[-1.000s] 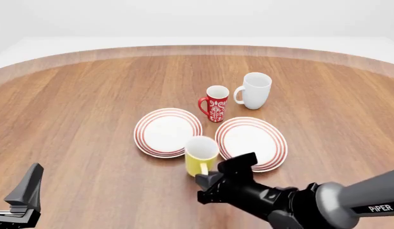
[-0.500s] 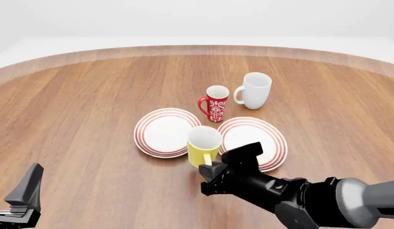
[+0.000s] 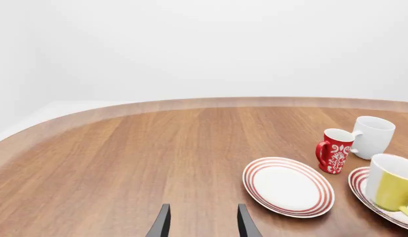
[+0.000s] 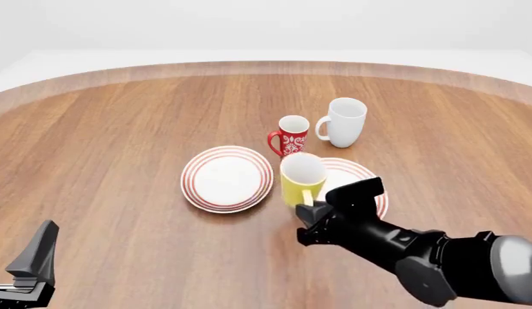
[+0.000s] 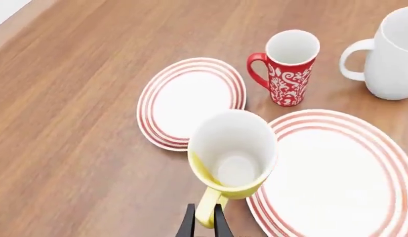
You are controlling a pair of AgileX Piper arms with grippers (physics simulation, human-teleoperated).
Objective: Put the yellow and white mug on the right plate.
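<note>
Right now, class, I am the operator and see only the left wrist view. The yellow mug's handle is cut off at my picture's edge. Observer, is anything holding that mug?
Observer: Yes. The right wrist view shows the right gripper shut on the yellow mug, clamping its handle.
Operator: Is the mug centred over the right plate?
Observer: No. In the front view it sits at that plate's left rim, and the plate's middle is bare.
Operator: Is it upright?
Observer: The right wrist view looks into its white inside, so its mouth faces up.
</note>
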